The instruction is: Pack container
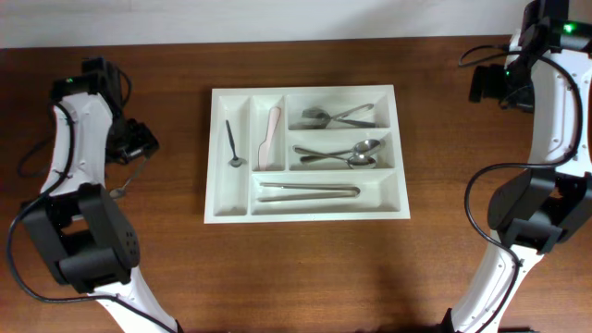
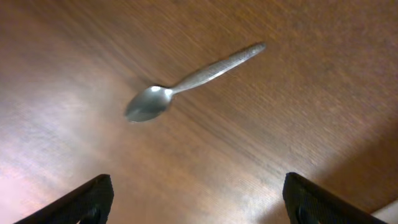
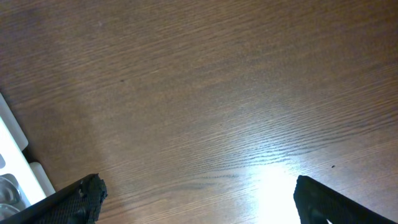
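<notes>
Left wrist: hovering with left fingers (image 2: 87, 200) spread wide above a spoon (image 2: 186, 84) by the left edge of the surface (image 2: 298, 124), probably risking skidding its flat, thin handle. Right fingers (image 3: 329, 200) gaping too.

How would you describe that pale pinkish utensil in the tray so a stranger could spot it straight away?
Find the white tray in the middle of the brown table, then its two narrow upright slots at the overhead view's left end. The pinkish utensil lies alone in the inner slot: its neighbour is a small dark spoon, and the wide slots hold only shiny metal.
</notes>
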`<state>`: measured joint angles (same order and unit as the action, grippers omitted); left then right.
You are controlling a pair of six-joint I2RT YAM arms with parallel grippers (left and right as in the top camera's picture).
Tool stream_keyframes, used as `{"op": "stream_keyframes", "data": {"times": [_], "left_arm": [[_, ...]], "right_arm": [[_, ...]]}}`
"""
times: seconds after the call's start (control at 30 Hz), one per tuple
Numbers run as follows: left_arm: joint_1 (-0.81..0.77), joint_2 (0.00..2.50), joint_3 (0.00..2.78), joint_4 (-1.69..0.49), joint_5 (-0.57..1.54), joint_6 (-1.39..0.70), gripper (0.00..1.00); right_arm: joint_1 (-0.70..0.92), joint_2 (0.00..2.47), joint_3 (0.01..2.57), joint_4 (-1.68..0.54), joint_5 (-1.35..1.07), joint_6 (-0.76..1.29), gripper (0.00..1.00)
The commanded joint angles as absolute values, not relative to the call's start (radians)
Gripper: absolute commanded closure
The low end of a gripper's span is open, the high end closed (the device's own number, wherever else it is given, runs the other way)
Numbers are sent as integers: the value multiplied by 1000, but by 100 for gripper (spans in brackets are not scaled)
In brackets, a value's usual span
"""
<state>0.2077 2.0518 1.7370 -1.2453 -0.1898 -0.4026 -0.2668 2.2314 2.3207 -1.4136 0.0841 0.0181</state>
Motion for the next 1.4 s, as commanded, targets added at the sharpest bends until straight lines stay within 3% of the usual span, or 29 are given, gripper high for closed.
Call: {"op": "stream_keyframes", "data": {"times": [0.0, 0.23, 0.43, 0.47, 0.53, 1.0, 1.37], "left_arm": [[196, 2049, 1622, -1192, -154, -459, 11], [209, 2048, 1467, -1068, -133, -454, 11], [255, 2023, 1456, -964, 72, -395, 11], [271, 2013, 1456, -953, 94, -395, 15], [294, 1995, 1456, -946, 99, -390, 15], [586, 1729, 1328, -918, 266, -289, 16], [661, 1723, 975, -559, 513, -290, 16]], "right_arm": [[-262, 2203, 2326, -1414, 82, 15, 1], [-262, 2203, 2326, -1414, 82, 15, 1], [-262, 2203, 2326, -1414, 82, 15, 1], [-262, 2203, 2326, -1414, 82, 15, 1], [-262, 2203, 2326, -1414, 82, 15, 1], [-262, 2203, 2326, -1414, 82, 15, 1], [-262, 2203, 2326, -1414, 82, 15, 1]]}}
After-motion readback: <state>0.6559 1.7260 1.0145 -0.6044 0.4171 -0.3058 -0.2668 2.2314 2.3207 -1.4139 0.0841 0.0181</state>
